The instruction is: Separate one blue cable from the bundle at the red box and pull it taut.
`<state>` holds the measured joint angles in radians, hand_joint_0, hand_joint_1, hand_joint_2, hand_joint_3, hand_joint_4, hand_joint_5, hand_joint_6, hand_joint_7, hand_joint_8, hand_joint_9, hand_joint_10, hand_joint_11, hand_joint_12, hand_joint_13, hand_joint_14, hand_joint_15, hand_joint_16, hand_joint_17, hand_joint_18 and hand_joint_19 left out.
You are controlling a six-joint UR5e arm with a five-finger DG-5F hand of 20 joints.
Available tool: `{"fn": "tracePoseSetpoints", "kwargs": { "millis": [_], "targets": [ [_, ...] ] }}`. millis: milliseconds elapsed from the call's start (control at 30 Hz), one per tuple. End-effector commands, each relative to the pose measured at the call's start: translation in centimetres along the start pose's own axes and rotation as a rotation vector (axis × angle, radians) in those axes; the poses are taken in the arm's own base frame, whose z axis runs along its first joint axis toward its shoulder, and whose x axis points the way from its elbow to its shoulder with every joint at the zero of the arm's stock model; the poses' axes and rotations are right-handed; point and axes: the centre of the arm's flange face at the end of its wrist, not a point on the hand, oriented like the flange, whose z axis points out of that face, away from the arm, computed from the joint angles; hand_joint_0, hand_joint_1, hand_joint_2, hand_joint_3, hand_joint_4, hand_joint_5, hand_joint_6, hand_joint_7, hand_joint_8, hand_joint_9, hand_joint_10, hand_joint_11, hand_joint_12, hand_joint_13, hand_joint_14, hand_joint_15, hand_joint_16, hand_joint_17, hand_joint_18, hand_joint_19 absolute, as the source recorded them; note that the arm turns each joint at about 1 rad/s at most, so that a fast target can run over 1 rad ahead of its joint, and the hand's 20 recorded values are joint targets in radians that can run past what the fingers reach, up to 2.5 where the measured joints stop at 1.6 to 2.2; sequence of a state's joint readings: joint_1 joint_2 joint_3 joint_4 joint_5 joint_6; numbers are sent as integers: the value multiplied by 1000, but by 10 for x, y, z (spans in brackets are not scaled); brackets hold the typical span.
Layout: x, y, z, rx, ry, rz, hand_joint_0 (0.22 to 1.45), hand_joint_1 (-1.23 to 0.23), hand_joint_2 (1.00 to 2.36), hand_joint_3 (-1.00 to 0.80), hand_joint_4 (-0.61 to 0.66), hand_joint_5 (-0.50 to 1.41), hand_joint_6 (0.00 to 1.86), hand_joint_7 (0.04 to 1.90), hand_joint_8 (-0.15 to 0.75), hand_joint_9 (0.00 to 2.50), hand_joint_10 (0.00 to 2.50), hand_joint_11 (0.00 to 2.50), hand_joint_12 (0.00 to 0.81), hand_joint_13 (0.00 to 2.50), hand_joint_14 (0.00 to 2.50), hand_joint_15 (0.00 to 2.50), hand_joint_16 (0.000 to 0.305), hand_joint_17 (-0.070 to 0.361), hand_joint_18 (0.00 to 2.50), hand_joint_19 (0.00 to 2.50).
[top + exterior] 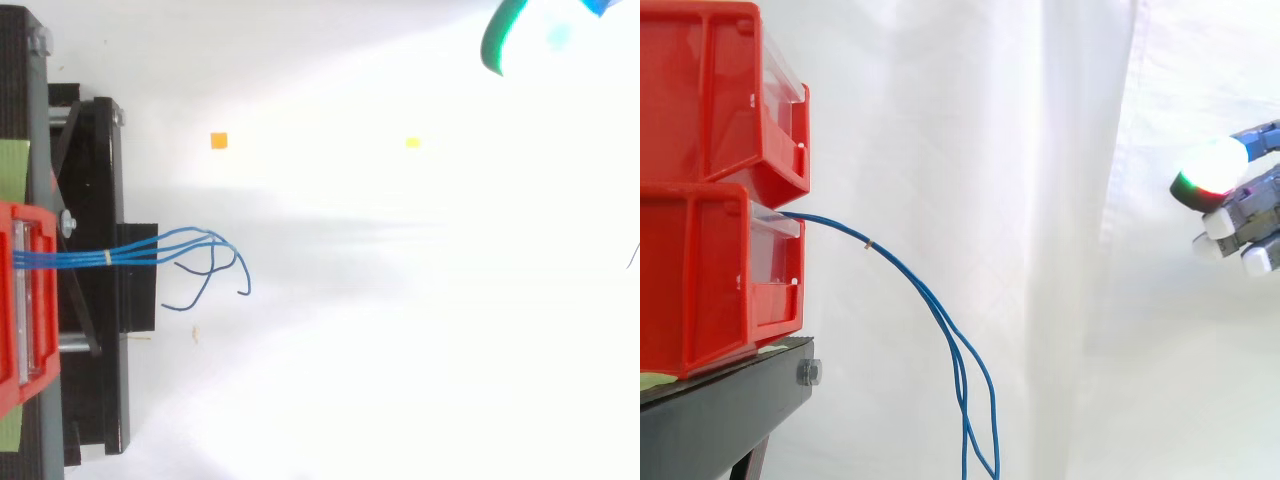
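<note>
At the mouth of the lower red bin [700,270] we see the blue cables [830,224] come out together, tied by a small pale band [868,243] just past the bin's front edge. In the side view they arc down and to the right from the band, slack, and hang past the bottom of the frame as separate strands. From above we find the same bundle running straight out of the bin, then fanning apart beyond the band into loose curved ends that lie free of one another. A second red bin [700,90] sits stacked on top of the lower one, and both rest on the black counter [720,410] at the left. On the white ground in the top view we note an orange mark [219,140] and, further right, a yellow mark [413,142], both well clear of the cables. The white curtain [1040,150] hangs behind everything. The hand [1240,215] is at the far right, well apart from the cables and higher than their hanging ends; its fingers reach leftward, loosely spread with glowing pads [1212,168], and they hold nothing.
</note>
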<state>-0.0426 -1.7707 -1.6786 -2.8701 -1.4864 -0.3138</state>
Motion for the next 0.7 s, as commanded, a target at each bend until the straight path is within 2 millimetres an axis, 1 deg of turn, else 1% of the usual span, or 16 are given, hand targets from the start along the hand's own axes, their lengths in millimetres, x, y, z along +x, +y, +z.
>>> {"fn": "tracePoseSetpoints", "kwargs": {
  "millis": [0, 133, 167, 333, 433, 567, 667],
  "targets": [
    [10, 5, 8, -21, -52, -78, 582, -592, 1002, -470, 268, -225, 502, 776, 314, 403, 6, 277, 328, 231, 4, 135, 44, 99, 257, 319],
    [11, 3, 8, 1, -88, -151, 582, -592, 1002, -471, 269, -226, 502, 777, 314, 402, 8, 288, 327, 231, 4, 128, 44, 99, 256, 320],
    [12, 4, 9, 9, -102, -199, 581, -593, 1002, -468, 269, -226, 502, 774, 314, 403, 6, 281, 327, 230, 4, 131, 44, 99, 256, 319],
    [12, 4, 9, 31, -141, -326, 582, -592, 1002, -469, 269, -226, 502, 775, 314, 401, 6, 281, 327, 229, 4, 131, 44, 98, 256, 329],
    [14, 6, 10, 32, -151, -355, 582, -592, 1002, -469, 269, -225, 502, 774, 314, 402, 8, 280, 327, 230, 4, 134, 44, 99, 255, 333],
    [19, 7, 12, 26, -144, -345, 582, -592, 1002, -471, 269, -225, 502, 778, 315, 402, 7, 288, 327, 230, 4, 134, 44, 99, 256, 329],
    [29, -11, 24, 30, -138, -336, 582, -592, 1002, -469, 269, -225, 502, 777, 315, 404, 6, 282, 328, 230, 4, 131, 44, 99, 256, 328]
  ]
}}
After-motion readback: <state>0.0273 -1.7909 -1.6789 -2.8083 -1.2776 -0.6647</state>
